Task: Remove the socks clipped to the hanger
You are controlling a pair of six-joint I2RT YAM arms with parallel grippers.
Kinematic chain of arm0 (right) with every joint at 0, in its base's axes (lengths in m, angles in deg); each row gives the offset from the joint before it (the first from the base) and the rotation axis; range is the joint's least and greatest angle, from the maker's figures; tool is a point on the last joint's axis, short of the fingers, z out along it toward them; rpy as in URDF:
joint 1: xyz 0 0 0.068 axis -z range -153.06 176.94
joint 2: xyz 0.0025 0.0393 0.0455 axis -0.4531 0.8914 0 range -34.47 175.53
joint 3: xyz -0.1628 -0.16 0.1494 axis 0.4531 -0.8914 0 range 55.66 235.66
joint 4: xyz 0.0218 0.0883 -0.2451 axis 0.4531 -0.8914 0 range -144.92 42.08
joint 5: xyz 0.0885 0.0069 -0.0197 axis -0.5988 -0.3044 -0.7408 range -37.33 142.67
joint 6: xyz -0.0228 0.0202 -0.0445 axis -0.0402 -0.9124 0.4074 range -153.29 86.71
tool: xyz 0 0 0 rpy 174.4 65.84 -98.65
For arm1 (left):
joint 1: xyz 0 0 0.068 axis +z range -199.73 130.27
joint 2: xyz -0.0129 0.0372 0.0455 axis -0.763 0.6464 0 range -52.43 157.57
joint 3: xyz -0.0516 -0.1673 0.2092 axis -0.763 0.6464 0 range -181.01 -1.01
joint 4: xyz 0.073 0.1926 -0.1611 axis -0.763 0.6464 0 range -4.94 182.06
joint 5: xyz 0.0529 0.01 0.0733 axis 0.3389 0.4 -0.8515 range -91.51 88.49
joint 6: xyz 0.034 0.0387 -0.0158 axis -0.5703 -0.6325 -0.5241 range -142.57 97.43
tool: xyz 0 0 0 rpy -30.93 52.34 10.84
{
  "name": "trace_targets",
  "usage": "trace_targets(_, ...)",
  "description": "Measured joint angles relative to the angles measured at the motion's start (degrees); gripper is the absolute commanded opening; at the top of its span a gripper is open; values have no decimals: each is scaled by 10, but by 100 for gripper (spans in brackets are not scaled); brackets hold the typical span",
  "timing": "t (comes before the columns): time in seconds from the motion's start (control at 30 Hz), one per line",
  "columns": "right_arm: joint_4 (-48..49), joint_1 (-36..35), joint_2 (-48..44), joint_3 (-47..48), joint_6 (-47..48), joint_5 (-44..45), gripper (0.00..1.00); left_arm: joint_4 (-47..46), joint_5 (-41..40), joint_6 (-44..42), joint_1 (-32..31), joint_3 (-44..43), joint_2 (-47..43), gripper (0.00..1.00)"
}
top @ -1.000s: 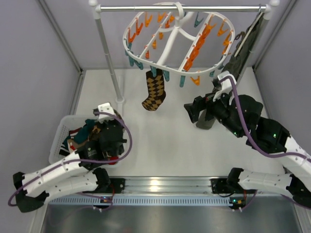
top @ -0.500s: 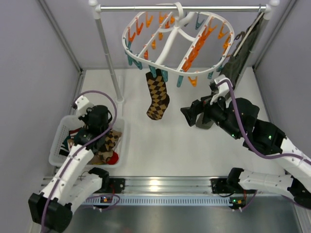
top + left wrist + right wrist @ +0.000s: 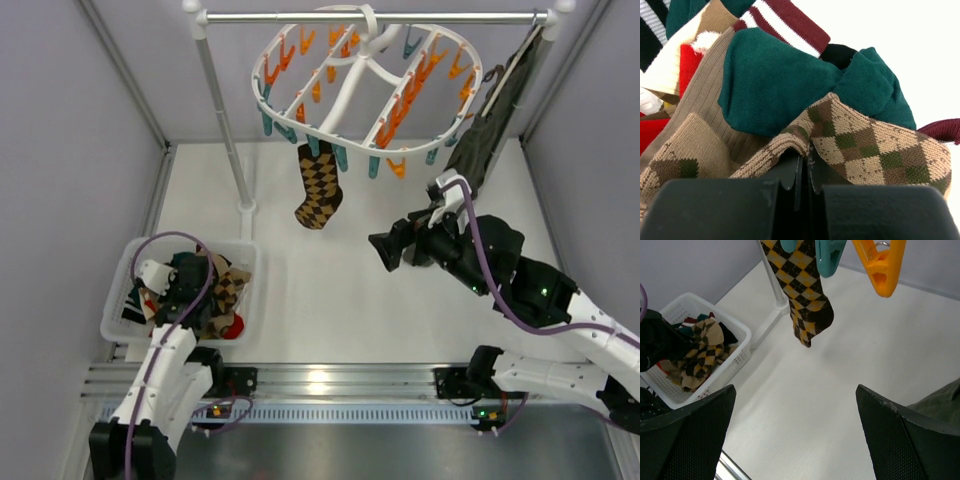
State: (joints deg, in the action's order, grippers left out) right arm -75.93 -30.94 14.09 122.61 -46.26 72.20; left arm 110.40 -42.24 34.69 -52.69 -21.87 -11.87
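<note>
The white oval hanger (image 3: pixel 345 95) hangs from the rail with orange and teal clips. One brown-yellow argyle sock (image 3: pixel 320 185) hangs from a teal clip at its near rim, and shows in the right wrist view (image 3: pixel 802 300). My right gripper (image 3: pixel 385 250) is open and empty, low and to the right of that sock, with the bare table between its fingers (image 3: pixel 800 440). My left gripper (image 3: pixel 200 295) is down in the basket, shut (image 3: pixel 807 160) on a fold of a tan argyle sock (image 3: pixel 870 145). This lies on a dark teal sock (image 3: pixel 775 80) and striped ones.
A white basket (image 3: pixel 118 290) at the near left holds the loose socks. It also shows in the right wrist view (image 3: pixel 735 330). The rail's upright pole (image 3: pixel 225 120) stands behind it. An olive-green garment (image 3: pixel 490 130) hangs at the right, beside my right arm.
My left arm has pulled back and lowered its gripper, with the tan argyle sock, into the basket. My right gripper has edged left. The hanger and its sock have swung slightly.
</note>
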Motion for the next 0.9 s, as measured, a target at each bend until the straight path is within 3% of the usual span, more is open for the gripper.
trace_targets(0.03, 3, 0, 0, -5, -2, -1, 99, 1, 0, 4, 1, 0, -3, 0)
trace_targets(0.17, 8, 0, -3, -17, -4, -3, 99, 10, 3, 19, 3, 1, -22, 15)
trace_targets(0.23, 8, 0, -7, -18, -6, -3, 99, 18, 14, 23, 3, 1, -39, 38)
trace_targets(0.37, 8, 0, -24, -18, -6, -3, 100, 35, 38, 25, 3, 0, -89, 66)
trace_targets(0.4, 8, 0, -28, -18, -6, -2, 100, 43, 41, 25, 3, -3, -100, 79)
trace_targets(0.43, 8, 0, -32, -18, -6, -2, 99, 55, 43, 23, 3, -9, -113, 98)
trace_targets(0.8, 5, 0, -47, -18, -5, 1, 99, 133, 25, -24, 3, -163, -214, 99)
trace_targets(0.9, 5, 0, -45, -17, -5, 1, 100, 105, 90, -65, 4, -196, -189, 98)
